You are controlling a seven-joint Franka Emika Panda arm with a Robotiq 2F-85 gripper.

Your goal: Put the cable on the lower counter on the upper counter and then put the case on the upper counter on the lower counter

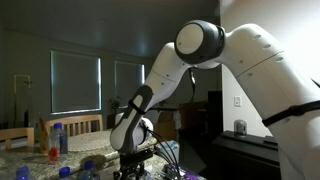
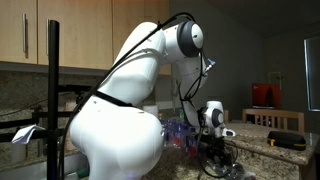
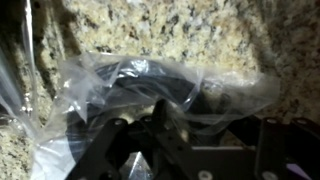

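In the wrist view the cable (image 3: 150, 88) is a dark cord coiled inside a clear plastic bag (image 3: 90, 75) that lies on the speckled lower counter (image 3: 190, 30). My gripper (image 3: 210, 118) is down over the bag. Its jaws stand apart on either side of the bag's bulk, and one finger (image 3: 165, 115) presses into the plastic. In both exterior views the gripper (image 1: 135, 160) (image 2: 215, 152) is low at the counter. A small flat dark shape, probably the case (image 2: 290, 141), lies on the stone ledge to the right.
Clear bottles with blue caps (image 1: 60, 136) stand near the gripper. A dark cabinet with a metal cup (image 1: 240, 127) is at the side. A black pole (image 2: 53, 90) and the arm's white body (image 2: 115, 130) fill the near side.
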